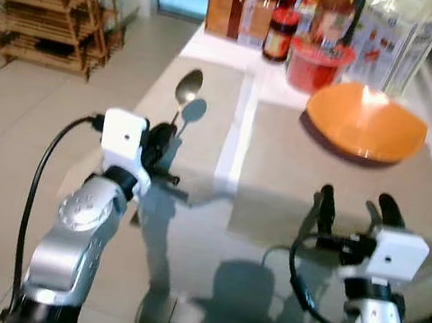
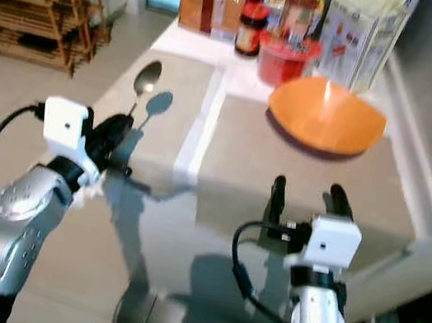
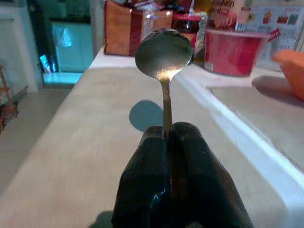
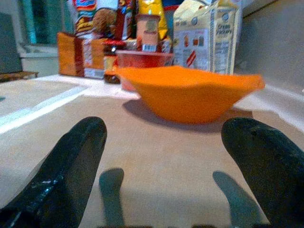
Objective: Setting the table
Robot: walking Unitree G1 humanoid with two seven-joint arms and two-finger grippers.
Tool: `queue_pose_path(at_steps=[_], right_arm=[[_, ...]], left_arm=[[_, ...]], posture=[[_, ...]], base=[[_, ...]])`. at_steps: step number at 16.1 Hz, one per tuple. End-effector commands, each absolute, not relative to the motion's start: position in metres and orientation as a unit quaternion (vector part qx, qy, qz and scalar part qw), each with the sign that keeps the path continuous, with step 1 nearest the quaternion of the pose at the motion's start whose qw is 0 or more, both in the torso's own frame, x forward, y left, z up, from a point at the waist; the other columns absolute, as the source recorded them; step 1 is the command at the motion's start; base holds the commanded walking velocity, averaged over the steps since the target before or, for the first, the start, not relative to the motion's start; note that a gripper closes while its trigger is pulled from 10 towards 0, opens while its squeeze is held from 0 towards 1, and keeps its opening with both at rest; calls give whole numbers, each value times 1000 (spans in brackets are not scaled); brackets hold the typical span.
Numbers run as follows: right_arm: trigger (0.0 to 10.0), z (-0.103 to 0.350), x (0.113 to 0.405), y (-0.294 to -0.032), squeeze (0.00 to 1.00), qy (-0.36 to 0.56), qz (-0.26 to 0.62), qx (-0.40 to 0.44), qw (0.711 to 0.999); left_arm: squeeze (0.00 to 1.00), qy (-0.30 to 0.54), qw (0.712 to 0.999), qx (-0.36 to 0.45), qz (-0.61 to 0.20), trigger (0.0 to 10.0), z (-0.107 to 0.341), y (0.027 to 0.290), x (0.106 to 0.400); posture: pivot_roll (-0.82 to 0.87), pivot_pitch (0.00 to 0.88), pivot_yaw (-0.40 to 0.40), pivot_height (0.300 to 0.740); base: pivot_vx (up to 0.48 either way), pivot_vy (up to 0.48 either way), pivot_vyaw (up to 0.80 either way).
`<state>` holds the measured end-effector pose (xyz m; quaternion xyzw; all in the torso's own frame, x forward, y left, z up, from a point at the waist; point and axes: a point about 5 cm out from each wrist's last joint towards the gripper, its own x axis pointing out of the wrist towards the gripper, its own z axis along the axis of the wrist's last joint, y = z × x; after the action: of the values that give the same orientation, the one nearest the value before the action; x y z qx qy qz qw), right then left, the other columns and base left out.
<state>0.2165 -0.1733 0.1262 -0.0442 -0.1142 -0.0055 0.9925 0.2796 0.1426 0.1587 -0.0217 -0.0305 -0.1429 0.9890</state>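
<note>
Holding a metal spoon (image 1: 188,90) by its thin handle, my left hand (image 3: 169,142) is clamped tight, the shiny oval head raised above the pale, matte worktop (image 1: 205,126) on the left. My right hand (image 4: 164,156) hovers spread wide, facing the smooth orange bowl (image 1: 365,121) already resting far right. I judge the setting half done: the spoon must yet go down beside that bowl.
</note>
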Motion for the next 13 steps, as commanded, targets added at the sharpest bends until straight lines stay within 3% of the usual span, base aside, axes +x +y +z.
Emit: queue_pose_path(at_steps=[1,10,13], right_arm=[[10000,122,217,-172,0,-100,-1,-40,994],[10000,118,217,-172,0,-88,2,-46,995],[10000,118,218,-172,0,-88,1,-47,995]], left_arm=[[0,-25,989,-19,-147,0,157,143,280],[0,-38,982,-13,-187,0,163,132,293],[0,-41,979,-12,-202,0,163,128,294]], posture=[[-101,0,42,736],[-119,0,52,736],[-118,0,52,736]], base=[[-461,0,0],[-53,-53,0],[0,-477,0]])
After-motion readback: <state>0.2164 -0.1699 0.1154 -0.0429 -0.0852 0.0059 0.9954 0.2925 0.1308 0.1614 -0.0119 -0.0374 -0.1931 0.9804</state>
